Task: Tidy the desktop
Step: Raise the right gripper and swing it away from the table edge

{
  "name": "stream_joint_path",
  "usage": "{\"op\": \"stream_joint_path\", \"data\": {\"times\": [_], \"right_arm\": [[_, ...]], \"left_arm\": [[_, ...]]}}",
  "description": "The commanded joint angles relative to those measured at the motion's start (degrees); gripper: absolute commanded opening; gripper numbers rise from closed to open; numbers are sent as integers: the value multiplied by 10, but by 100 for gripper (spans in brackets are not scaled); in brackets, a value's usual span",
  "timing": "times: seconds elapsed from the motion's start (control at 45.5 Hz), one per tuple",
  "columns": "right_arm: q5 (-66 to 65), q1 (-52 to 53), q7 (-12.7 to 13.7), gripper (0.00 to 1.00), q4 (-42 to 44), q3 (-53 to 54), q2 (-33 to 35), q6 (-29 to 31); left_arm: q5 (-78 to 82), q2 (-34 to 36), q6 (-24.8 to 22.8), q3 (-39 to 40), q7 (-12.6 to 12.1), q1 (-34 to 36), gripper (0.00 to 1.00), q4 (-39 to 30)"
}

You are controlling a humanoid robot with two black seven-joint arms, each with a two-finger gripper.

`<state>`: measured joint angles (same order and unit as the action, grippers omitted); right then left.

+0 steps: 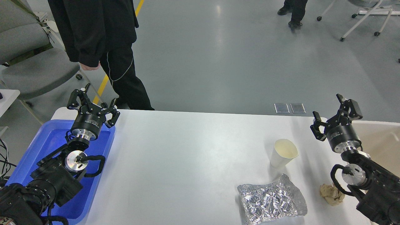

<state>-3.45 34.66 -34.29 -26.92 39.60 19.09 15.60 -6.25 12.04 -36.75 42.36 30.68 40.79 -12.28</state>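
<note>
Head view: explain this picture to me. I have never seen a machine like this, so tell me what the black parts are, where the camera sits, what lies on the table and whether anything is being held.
The camera sits in the robot's own head, looking forward and down. The two black shapes are its arms; each ends in a two-finger end effector. The left end effector hangs open over a blue plastic tray. The right end effector is open too, beside a beige bin. Neither holds anything.

On the white desktop stand a paper cup, a crumpled foil bag nearer the camera, and a crumpled brown paper wad to its right. A person in black stands behind the table.
</note>
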Motion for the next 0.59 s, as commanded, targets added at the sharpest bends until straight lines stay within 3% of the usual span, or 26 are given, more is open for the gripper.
{"op": "stream_joint_path", "data": {"times": [0.0, 0.374, 0.505, 0.571], "right_arm": [[1, 4, -2, 100, 13, -2, -4, 1], [8, 7, -2, 100, 6, 6, 11, -6], [8, 7, 12, 100, -17, -6, 35, -7], [7, 4, 40, 100, -57, -8, 58, -7]], "left_arm": [[-1, 0, 0, 0, 1, 0, 100, 0], [-1, 0, 0, 0, 0, 0, 100, 0], [-1, 0, 0, 0, 0, 0, 100, 0], [-1, 0, 0, 0, 0, 0, 100, 0]]}}
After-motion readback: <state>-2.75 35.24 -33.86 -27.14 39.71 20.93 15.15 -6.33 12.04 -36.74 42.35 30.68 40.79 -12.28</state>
